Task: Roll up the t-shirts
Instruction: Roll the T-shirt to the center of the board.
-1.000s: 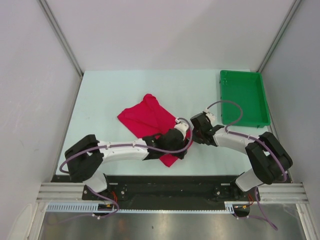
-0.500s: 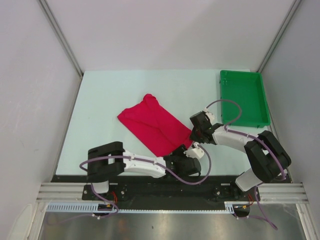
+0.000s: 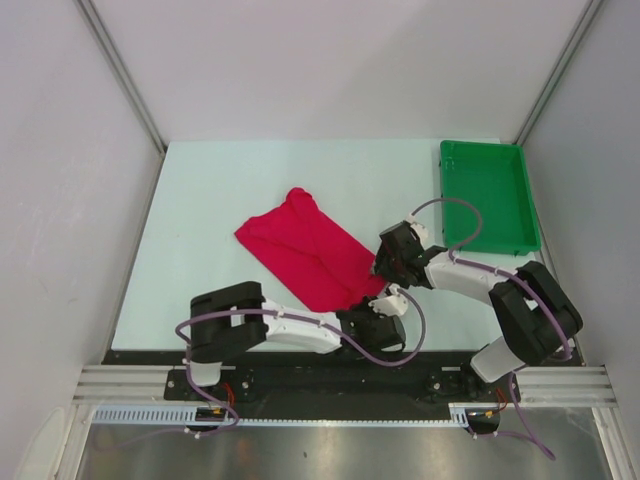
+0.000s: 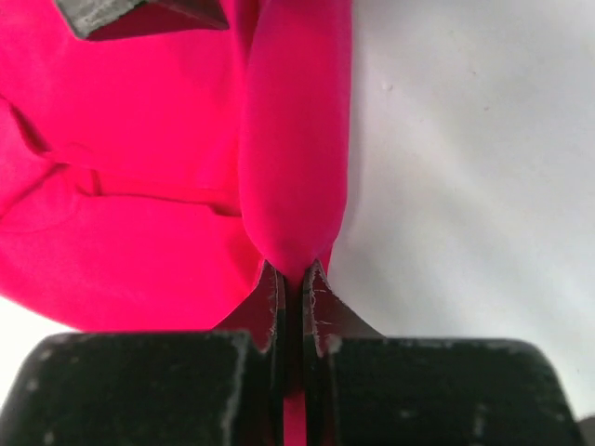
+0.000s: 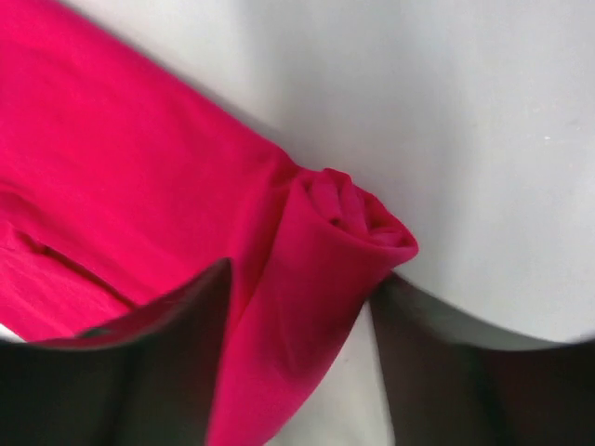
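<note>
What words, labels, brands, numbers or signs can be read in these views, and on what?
None can be read. The red t-shirt is plain, the green tray carries no label, and the left arm, right arm and table show no legible marking.

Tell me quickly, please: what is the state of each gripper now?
Left gripper: closed, pinching the t-shirt edge.
Right gripper: open, astride its rolled end.

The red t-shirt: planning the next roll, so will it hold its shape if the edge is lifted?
Probably floppy: the t-shirt bunches into soft folds where the left gripper pinches it. The rolled end looks loose, so may unroll.
</note>
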